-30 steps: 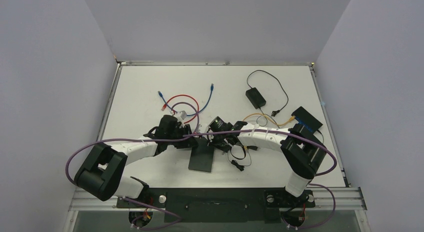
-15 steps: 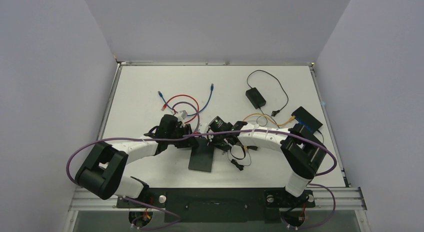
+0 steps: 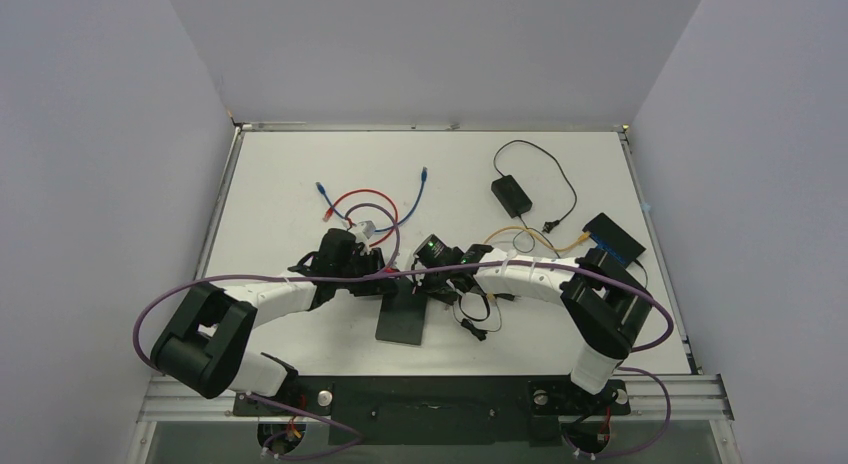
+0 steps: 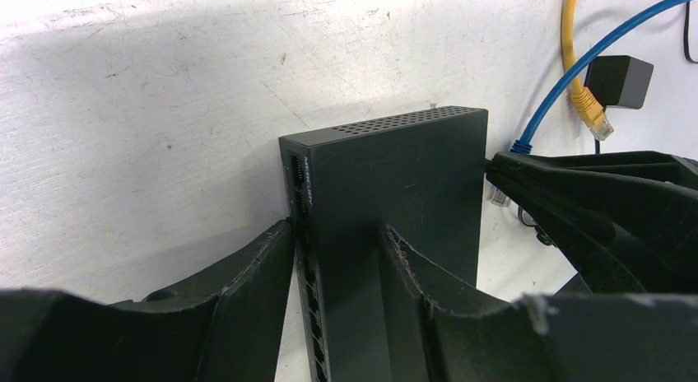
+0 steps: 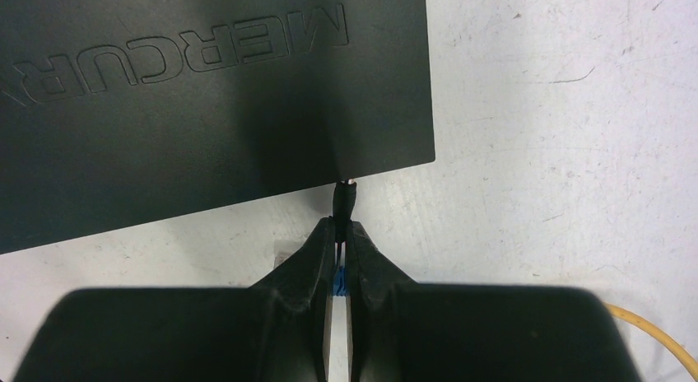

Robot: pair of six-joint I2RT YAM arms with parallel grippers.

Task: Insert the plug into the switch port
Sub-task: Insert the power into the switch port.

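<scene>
The black switch (image 3: 402,319) lies mid-table, its lid lettered MERCURY (image 5: 206,94). In the left wrist view a row of ports runs down its narrow left face (image 4: 298,193). My left gripper (image 4: 333,230) is closed on the switch's far end, one finger (image 4: 247,275) by the port face, the other (image 4: 420,275) against the broad face. My right gripper (image 5: 342,225) is shut on a thin black plug (image 5: 342,202). The plug's metal tip touches the switch's side edge. From the left wrist the right gripper (image 4: 502,168) is seen pressed to that same side.
A blue cable (image 4: 576,77), an orange cable with a clear plug (image 4: 591,114) and a small black block (image 4: 621,77) lie beside the right gripper. Farther back are a power adapter (image 3: 510,194), red and blue cables (image 3: 360,199), and a black box (image 3: 613,237) at the right.
My right gripper has edged slightly left toward the switch with the plug. The left arm and the switch have stayed put.
</scene>
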